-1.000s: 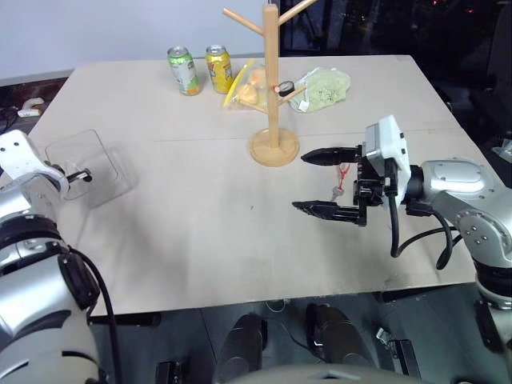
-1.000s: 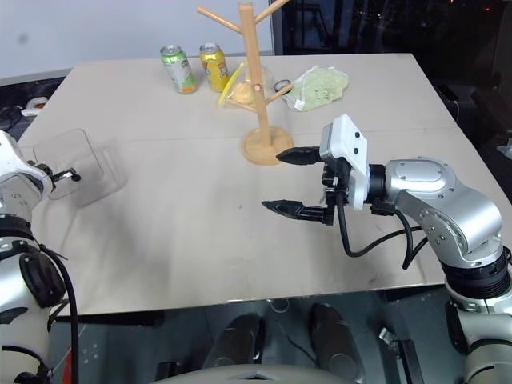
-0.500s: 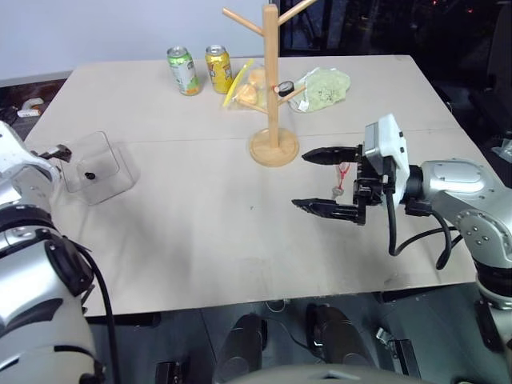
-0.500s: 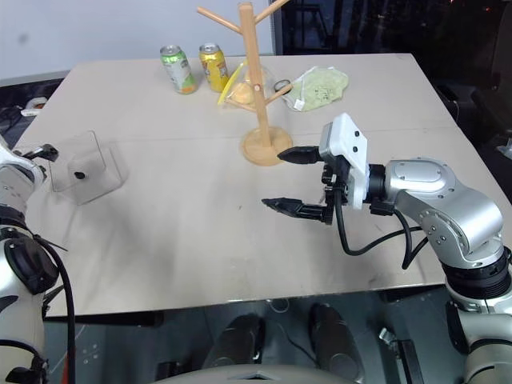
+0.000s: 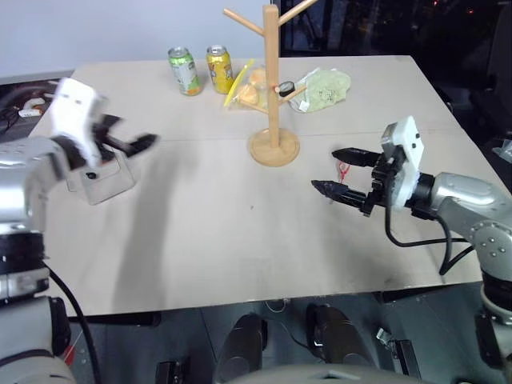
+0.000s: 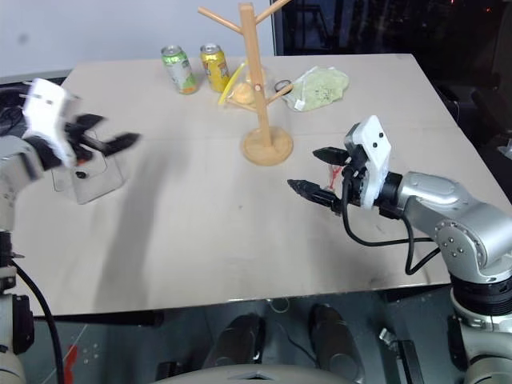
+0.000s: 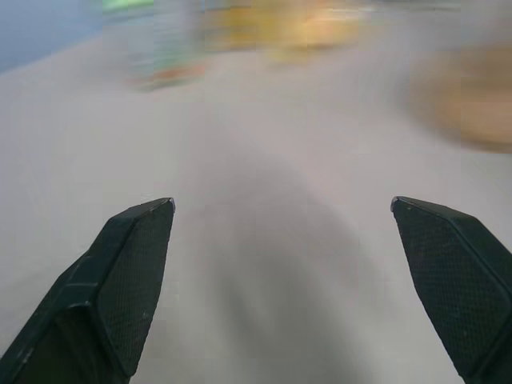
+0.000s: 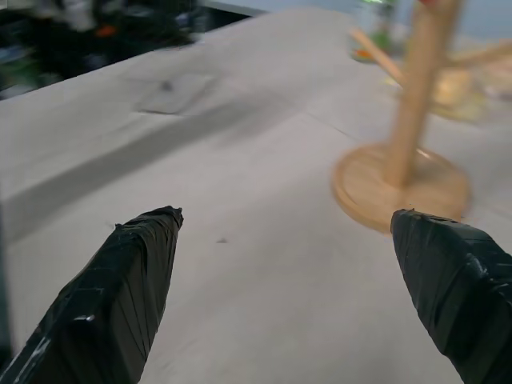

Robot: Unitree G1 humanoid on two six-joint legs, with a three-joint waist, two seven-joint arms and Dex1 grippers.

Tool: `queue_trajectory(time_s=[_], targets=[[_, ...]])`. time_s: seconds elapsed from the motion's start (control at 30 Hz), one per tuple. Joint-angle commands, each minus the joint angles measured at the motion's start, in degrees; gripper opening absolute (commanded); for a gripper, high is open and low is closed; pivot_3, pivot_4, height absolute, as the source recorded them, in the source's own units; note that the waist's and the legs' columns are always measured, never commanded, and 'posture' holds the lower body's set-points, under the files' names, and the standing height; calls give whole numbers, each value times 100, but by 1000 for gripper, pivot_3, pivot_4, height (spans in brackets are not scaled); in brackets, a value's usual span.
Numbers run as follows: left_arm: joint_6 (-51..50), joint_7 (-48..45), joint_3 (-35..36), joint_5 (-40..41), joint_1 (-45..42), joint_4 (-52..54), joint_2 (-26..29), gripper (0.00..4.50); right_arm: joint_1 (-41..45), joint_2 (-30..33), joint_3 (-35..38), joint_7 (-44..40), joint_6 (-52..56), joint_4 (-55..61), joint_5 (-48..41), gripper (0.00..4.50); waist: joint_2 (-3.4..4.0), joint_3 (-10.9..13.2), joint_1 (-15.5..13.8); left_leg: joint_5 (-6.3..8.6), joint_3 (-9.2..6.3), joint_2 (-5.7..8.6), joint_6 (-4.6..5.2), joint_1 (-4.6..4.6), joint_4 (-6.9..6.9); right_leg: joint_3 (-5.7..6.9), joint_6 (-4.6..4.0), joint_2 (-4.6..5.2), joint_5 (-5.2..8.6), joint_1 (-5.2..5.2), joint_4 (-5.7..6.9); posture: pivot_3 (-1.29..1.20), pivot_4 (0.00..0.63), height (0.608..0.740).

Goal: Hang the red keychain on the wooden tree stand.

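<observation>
Left eye view, left to right: left gripper (image 5: 138, 144) is up over the table's (image 5: 208, 240) left side, fingers spread wide, nothing betw them; pic is smeared there. Just below/beside it a clear plastic box (image 5: 100, 180) sits on the table w/ a small dark item inside, can't tell what. Far edge: green can (image 5: 183, 70) and yellow can (image 5: 218, 69) upright side by side, just left of a yellow-trimmed clear bag (image 5: 248, 88) w/ pale round food in it. Wooden tree stand (image 5: 274, 120) upright, round base on the table centre-far, pegs slanting up; a small round black-rimmed dial (image 5: 285, 88) lies on the table behind a low right peg. Pale green bag (image 5: 322, 88) lies far, right of the pole. Red keychain (image 5: 343, 170) lies on the table right of the stand's base, well clear of the pegs, not hung. Right gripper (image 5: 342, 172) hovers at the keychain, pointing left, fingers wide apart, one finger on the far side and one on the near side of it; can't tell if either touches it, not gripped. Right wrist view: both black fingertips (image 8: 120, 296) spread, stand's base (image 8: 400, 188) ahead to the right.
</observation>
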State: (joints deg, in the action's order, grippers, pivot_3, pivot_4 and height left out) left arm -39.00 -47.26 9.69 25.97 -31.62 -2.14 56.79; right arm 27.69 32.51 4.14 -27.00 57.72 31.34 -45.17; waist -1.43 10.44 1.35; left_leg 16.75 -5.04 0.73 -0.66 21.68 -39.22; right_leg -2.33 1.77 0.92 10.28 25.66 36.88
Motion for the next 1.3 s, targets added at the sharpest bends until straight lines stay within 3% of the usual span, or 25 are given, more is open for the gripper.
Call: queue_trajectory(time_s=[0.03,0.33,0.63,1.03,1.17,1.3], targets=[[78,-653,-127,531,83,993,-214,4479,-37,-476,169,1181,402,92,266,4500,1,1,27,0,0,0,0,-2,0,0,0,-1,0,-1,5,0,150,740],[657,-1483,-972,353,-292,1296,-659,4479,-146,-1288,-359,2453,80,-850,1707,4500,2,1,105,-1,9,4,0,-5,-1,-11,0,-4,0,0,10,0,150,740],[665,-1653,-1191,319,-564,1318,-1020,4479,105,-1834,-659,2580,-1189,-2662,2857,4500,5,2,122,-1,12,6,1,-4,0,-15,0,-4,0,1,6,0,150,740],[474,-1597,-1131,380,-581,1457,-1105,4479,311,-2303,-674,2395,-1720,-3410,3320,4500,6,3,126,-1,10,4,1,-6,0,-16,0,-7,-1,0,7,0,150,740],[446,-1582,-1149,376,-615,1449,-1128,4500,250,-2489,-781,2347,-1655,-3349,3400,3301,6,3,130,-1,10,3,1,-8,0,-16,0,-8,-1,0,7,0,150,740],[342,-1565,-1137,437,-637,1520,-1139,4500,151,-2541,-806,2291,-1619,-3328,3508,1389,6,3,138,-1,10,2,1,-8,0,-16,0,-9,0,0,8,0,150,740]])
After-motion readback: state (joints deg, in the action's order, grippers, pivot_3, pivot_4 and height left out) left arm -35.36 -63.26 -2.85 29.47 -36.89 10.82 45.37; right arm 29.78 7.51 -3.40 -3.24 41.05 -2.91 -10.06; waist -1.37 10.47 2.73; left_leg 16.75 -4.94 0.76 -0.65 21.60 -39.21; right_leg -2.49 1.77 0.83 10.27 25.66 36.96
